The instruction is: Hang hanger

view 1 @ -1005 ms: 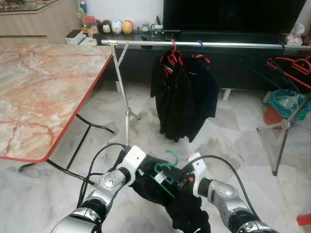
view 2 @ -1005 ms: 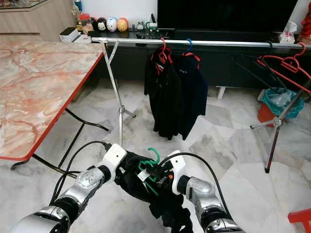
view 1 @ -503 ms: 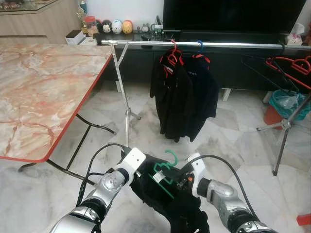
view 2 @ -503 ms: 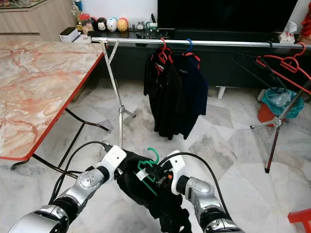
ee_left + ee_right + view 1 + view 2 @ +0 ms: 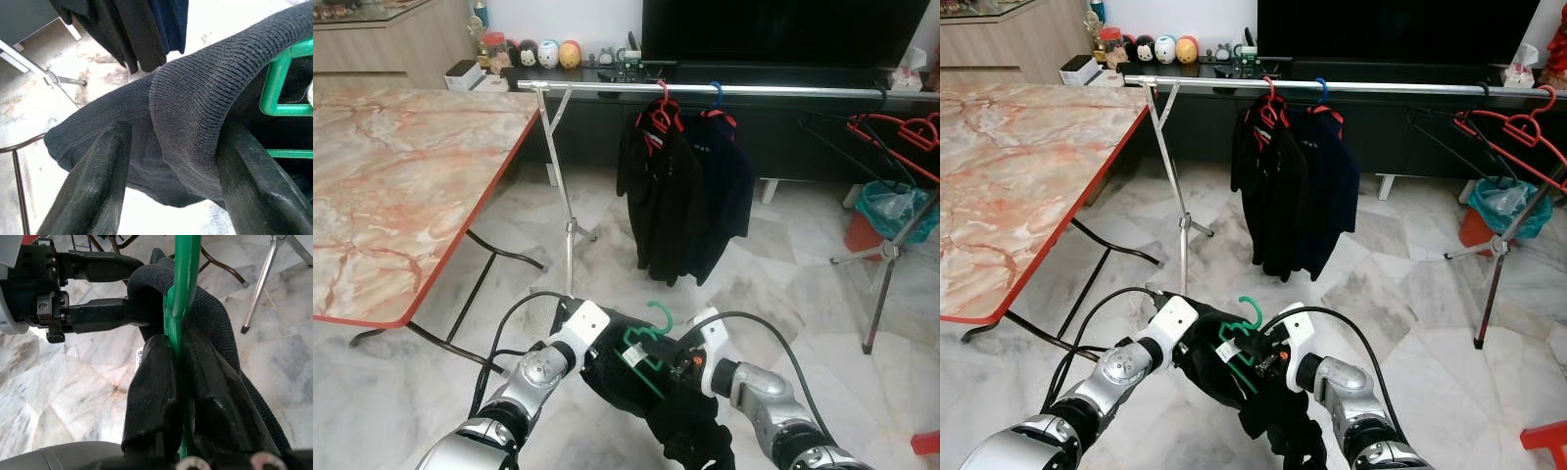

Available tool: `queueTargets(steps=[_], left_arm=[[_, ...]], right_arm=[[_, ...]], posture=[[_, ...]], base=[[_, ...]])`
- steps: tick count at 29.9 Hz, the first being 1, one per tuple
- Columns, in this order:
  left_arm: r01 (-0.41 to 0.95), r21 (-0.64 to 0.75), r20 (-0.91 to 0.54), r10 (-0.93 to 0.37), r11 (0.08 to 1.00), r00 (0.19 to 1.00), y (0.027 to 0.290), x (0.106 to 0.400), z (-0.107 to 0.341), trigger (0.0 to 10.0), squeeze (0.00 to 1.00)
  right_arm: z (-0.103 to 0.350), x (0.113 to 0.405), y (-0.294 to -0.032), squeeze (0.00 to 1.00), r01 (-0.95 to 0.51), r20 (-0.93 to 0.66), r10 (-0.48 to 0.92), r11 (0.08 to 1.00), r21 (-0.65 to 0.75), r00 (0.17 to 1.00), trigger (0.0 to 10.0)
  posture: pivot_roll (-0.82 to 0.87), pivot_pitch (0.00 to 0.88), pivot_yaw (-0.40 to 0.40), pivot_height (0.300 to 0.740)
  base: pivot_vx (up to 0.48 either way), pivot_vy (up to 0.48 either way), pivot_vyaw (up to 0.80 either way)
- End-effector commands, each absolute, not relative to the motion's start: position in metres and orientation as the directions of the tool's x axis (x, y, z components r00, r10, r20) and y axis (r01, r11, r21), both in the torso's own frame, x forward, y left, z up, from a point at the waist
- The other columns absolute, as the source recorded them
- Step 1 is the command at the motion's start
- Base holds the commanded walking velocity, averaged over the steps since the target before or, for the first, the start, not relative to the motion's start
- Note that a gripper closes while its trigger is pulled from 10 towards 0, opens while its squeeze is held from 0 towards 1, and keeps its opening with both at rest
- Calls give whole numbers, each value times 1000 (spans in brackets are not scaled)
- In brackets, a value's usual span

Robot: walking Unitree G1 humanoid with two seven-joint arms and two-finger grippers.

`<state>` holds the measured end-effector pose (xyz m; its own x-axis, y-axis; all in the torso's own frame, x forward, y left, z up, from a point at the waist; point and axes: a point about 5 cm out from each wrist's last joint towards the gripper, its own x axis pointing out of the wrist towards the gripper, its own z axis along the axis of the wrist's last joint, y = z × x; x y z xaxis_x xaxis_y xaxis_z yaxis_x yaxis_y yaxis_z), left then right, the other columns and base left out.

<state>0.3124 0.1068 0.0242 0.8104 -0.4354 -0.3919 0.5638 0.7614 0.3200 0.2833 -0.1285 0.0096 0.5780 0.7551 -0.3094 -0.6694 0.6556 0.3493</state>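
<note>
A green hanger (image 5: 658, 315) carrying a black knit garment (image 5: 641, 392) is held low over the floor in front of me. My right gripper (image 5: 177, 340) is shut on the hanger's green neck (image 5: 185, 274), just under the hook. My left gripper (image 5: 176, 132) is open around the black garment's ribbed collar (image 5: 195, 98), close beside the hanger. The rest of the garment droops below both grippers. Ahead stands a silver clothes rail (image 5: 783, 91), which bears dark clothes (image 5: 680, 196) on a red hanger and a blue hanger.
A marble-pattern table (image 5: 391, 186) with a red edge and black legs stands to my left. The rail's tripod leg (image 5: 570, 230) is near the table. Loose red hangers (image 5: 901, 132), a second stand and a green-lined bin (image 5: 891, 211) are at the right. A black TV unit lies behind the rail.
Only the right gripper keeps its hold; the left is open. The left wrist has dipped a little; the scene is otherwise the same.
</note>
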Motion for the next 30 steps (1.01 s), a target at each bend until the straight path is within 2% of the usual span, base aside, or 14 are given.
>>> queueTargets(steps=[1, 2, 3, 4, 5, 6, 7, 12, 19, 20, 21, 22, 30], left_arm=[[564, 315, -416, -423, 764, 805, 110, 310, 20, 0, 0], [564, 309, -417, -424, 766, 804, 110, 310, 20, 1098, 0], [564, 308, -416, -425, 766, 804, 110, 310, 20, 1098, 0], [562, 300, -413, -427, 771, 805, 109, 309, 19, 3412, 0], [562, 297, -411, -428, 772, 805, 108, 309, 20, 3412, 0], [562, 292, -408, -431, 774, 805, 108, 309, 20, 4941, 0], [566, 284, -405, -438, 774, 803, 107, 309, 20, 10000, 0], [581, 229, -383, -477, 781, 791, 102, 309, 22, 10000, 0], [572, 242, -391, -460, 784, 797, 104, 310, 22, 9843, 0], [569, 249, -399, -453, 783, 798, 105, 310, 22, 4000, 0], [569, 249, -399, -453, 783, 798, 105, 310, 22, 4000, 0], [569, 248, -399, -452, 784, 798, 106, 310, 22, 0, 0], [562, 253, -401, -443, 788, 802, 108, 311, 22, 0, 0]], right_arm=[[16, 289, -126, 0, -675, -275, 757, 653, 344, 592, 10000], [16, 289, -126, 0, -675, -274, 757, 653, 345, 593, 10000], [16, 289, -126, 0, -675, -273, 757, 653, 345, 593, 10000], [16, 288, -126, 0, -675, -272, 758, 652, 347, 592, 10000], [16, 288, -126, 0, -675, -272, 759, 651, 347, 592, 10000], [16, 288, -126, 0, -675, -272, 759, 651, 347, 591, 10000], [16, 288, -126, 0, -677, -271, 761, 648, 349, 589, 10000], [16, 287, -124, 0, -684, -266, 772, 635, 358, 577, 10000], [16, 286, -124, 0, -694, -263, 783, 622, 363, 564, 10000], [16, 286, -125, 0, -693, -264, 782, 623, 363, 565, 10000], [16, 286, -125, 0, -693, -264, 782, 623, 363, 565, 10000], [16, 286, -125, 0, -692, -265, 781, 625, 363, 566, 10000], [16, 286, -127, 0, -691, -269, 778, 629, 356, 568, 10000]], posture=[[89, 0, -5, 740], [89, 0, -5, 740], [89, 0, -5, 740], [88, 0, -5, 740], [88, 0, -5, 740], [88, 0, -5, 740], [88, 0, -5, 740], [88, 0, -6, 740], [86, 0, -7, 740], [86, 0, -7, 740], [86, 0, -7, 740], [84, 0, -6, 740], [84, 0, -6, 740]], base=[[0, 0, 0], [0, 0, 0], [0, 0, 0], [0, 0, 0], [0, 0, 0], [0, 0, 0], [0, 0, 0], [0, 0, 0], [0, 0, 0], [0, 0, 0], [0, 0, 0], [0, 0, 0], [0, 0, 0]])
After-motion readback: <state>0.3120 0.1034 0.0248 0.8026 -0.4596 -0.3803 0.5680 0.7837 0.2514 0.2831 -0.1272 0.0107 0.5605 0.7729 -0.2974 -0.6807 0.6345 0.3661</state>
